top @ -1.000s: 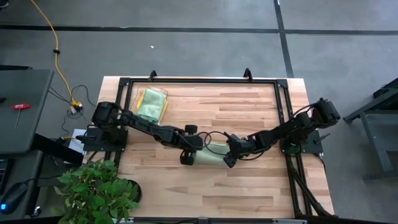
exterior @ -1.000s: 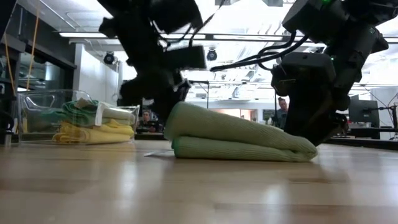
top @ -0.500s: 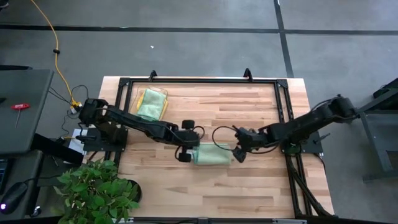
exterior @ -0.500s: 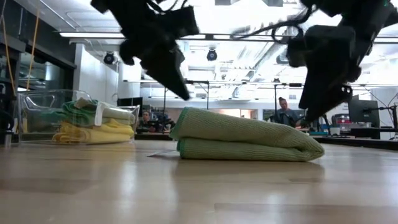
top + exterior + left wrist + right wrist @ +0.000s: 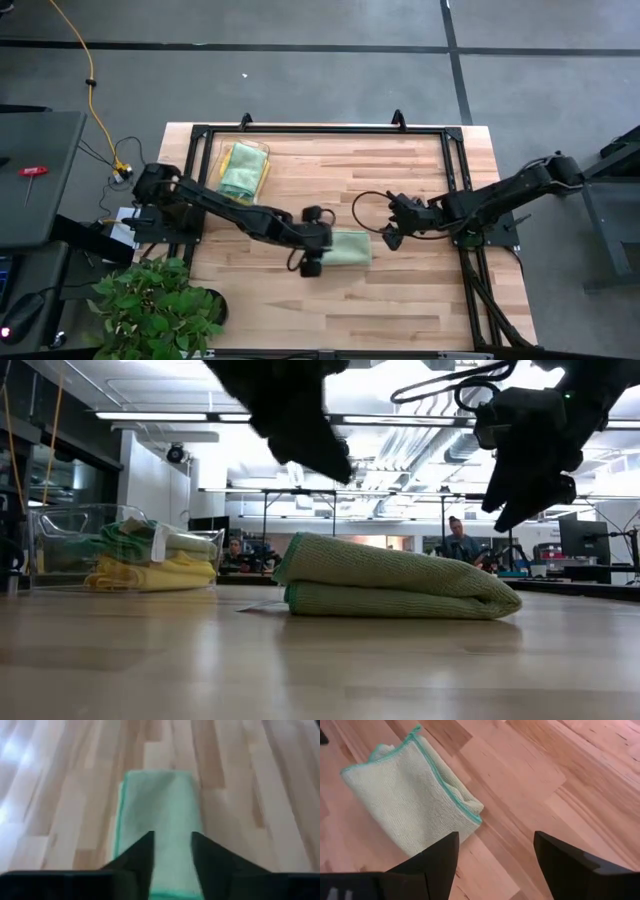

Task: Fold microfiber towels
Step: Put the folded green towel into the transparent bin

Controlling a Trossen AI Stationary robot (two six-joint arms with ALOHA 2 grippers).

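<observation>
A pale green microfiber towel (image 5: 350, 248) lies folded in several layers near the middle of the table (image 5: 400, 180), flat on the wood (image 5: 395, 592). My left gripper (image 5: 325, 245) hangs above the towel's left end, open, with nothing between its fingers (image 5: 172, 845). Its dark fingers sit high in the low view (image 5: 335, 460), clear of the cloth. My right gripper (image 5: 388, 238) hangs off the towel's right end, raised (image 5: 510, 510), partly open and touching nothing (image 5: 495, 850). The towel (image 5: 410, 805) shows its teal hems there.
A clear container (image 5: 243, 168) at the table's far left holds folded yellow and green towels (image 5: 140, 555). A leafy plant (image 5: 155, 310) stands off the near left corner. A black frame (image 5: 330, 130) rims the table. Bare wood lies near and to the right.
My left gripper has come off the towel's raised left end and risen, shifting a little toward the right. My right gripper has risen and drawn back toward the table's right edge. The towel's left end has settled, and the folded towel now lies flat.
</observation>
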